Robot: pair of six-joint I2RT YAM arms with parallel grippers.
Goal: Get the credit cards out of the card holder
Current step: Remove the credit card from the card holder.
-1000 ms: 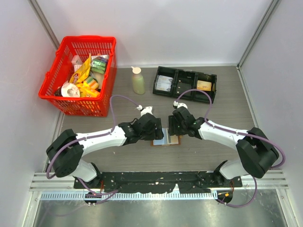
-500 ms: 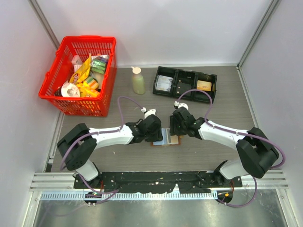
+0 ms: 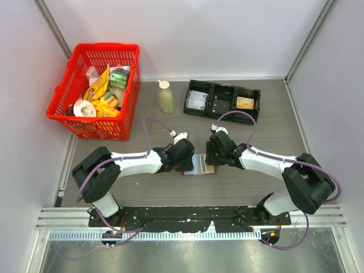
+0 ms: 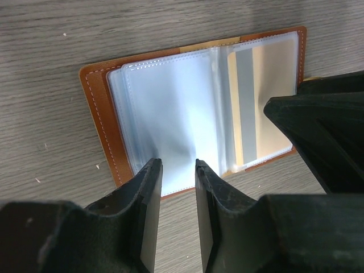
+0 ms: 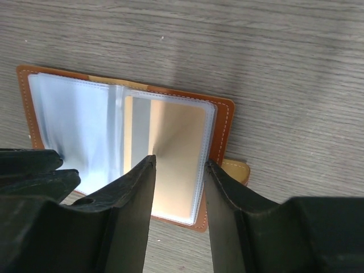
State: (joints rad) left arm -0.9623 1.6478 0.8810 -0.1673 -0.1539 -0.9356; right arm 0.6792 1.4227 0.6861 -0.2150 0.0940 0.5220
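Note:
The brown card holder (image 3: 200,166) lies open and flat on the table between my two grippers. Its left half shows empty clear sleeves (image 4: 170,114). Its right half holds a tan credit card (image 5: 176,151) inside a clear sleeve, also seen in the left wrist view (image 4: 273,96). My left gripper (image 4: 178,165) is open by a narrow gap, just above the near edge of the left half. My right gripper (image 5: 179,162) is open, with its fingertips over the carded right half. Neither holds anything. In the top view both grippers (image 3: 189,161) (image 3: 210,158) cover much of the holder.
A red basket (image 3: 96,91) of snack packets stands at the back left. A pale bottle (image 3: 166,98) and a black three-compartment tray (image 3: 223,101) stand behind the holder. The holder's tan strap tab (image 5: 236,170) sticks out at its right edge.
My left arm has folded in, its elbow swinging right, with its gripper settling over the holder's left half. My right gripper has shifted slightly. The holder has stayed open in place.

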